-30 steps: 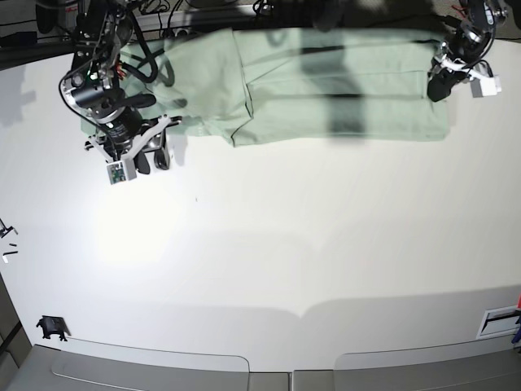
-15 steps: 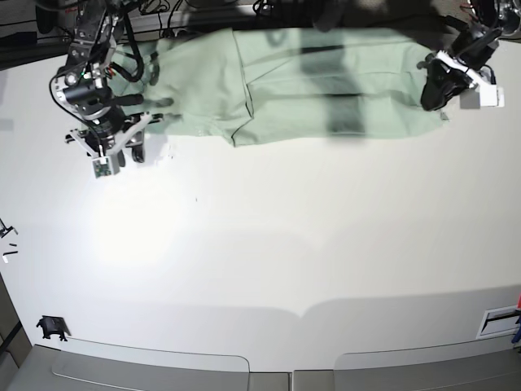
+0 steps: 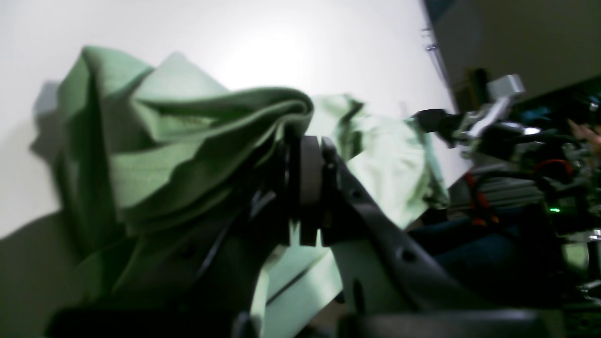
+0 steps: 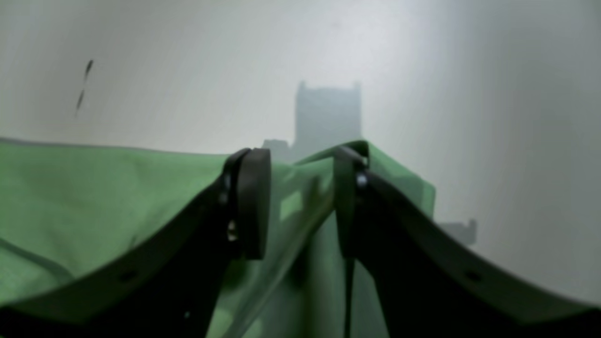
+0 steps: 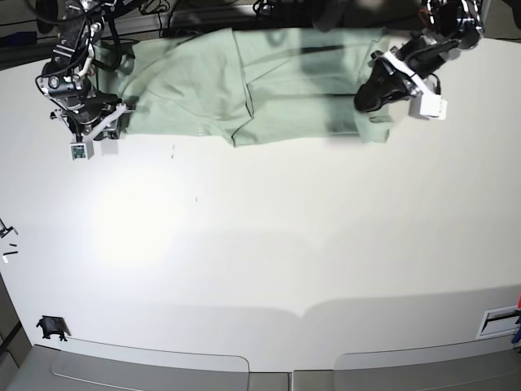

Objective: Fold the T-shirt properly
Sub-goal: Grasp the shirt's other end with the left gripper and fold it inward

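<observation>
T-shirt (image 5: 269,81), mint green, lies along the far edge of the white table (image 5: 269,244); no readable label shows. My left gripper (image 3: 305,169) is clamped on a bunched fold of its hem. My right gripper (image 4: 300,197) stands parted over the opposite edge, cloth between its pads (image 4: 253,202), not pinched.

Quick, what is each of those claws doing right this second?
Left gripper: shut on the T-shirt, pinching a bunched fold of it.
Right gripper: open, its fingers straddling the shirt's edge, not pinching.
</observation>
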Controlling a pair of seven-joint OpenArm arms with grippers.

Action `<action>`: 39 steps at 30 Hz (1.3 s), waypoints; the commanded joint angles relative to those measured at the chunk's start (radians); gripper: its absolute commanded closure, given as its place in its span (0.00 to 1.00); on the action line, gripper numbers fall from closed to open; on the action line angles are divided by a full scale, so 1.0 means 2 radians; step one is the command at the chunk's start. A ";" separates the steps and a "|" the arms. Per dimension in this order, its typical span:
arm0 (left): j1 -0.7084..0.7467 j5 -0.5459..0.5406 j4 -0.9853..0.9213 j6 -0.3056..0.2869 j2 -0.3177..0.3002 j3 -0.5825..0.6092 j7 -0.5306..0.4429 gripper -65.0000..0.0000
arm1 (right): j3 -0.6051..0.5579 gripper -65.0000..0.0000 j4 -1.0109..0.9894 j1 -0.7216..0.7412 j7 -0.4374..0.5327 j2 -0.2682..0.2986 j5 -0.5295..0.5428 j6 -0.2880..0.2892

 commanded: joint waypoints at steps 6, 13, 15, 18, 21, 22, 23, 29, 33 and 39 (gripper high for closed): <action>-0.031 0.024 0.019 -0.006 0.019 0.069 -0.013 1.00 | 0.003 0.68 0.008 0.006 0.013 0.013 0.004 -0.002; -0.043 0.068 0.019 -0.006 0.023 0.162 -0.037 1.00 | 0.003 0.68 0.008 0.006 0.013 0.013 0.004 -0.002; -0.044 0.082 0.019 -0.006 0.023 0.189 -0.044 1.00 | 0.003 0.68 0.008 0.006 0.013 0.013 0.004 -0.002; -0.044 0.126 0.019 -0.006 0.023 0.221 -0.071 1.00 | 0.003 0.68 0.008 0.006 0.013 0.013 0.004 -0.002; -0.044 0.171 0.019 -0.006 0.023 0.237 -0.097 1.00 | 0.003 0.68 0.008 0.006 0.013 0.013 0.004 -0.002; -0.044 0.182 0.019 -0.006 0.023 0.239 -0.106 1.00 | 0.003 0.68 0.008 0.006 0.014 0.013 0.004 -0.002; -0.044 0.192 0.019 -0.006 0.023 0.238 -0.115 1.00 | 0.003 0.68 0.008 0.006 0.013 0.013 0.004 -0.002; -0.047 0.239 0.019 0.018 0.023 0.238 -0.141 1.00 | 0.003 0.68 0.008 0.006 0.013 0.013 0.017 -0.002; -0.056 0.263 0.019 0.055 0.023 0.238 -0.143 1.00 | 0.003 0.68 0.008 0.006 0.015 0.012 0.017 -0.002; -0.065 0.262 0.019 0.059 0.025 0.237 -0.146 1.00 | 0.003 0.68 0.008 0.006 0.015 0.012 0.017 -0.002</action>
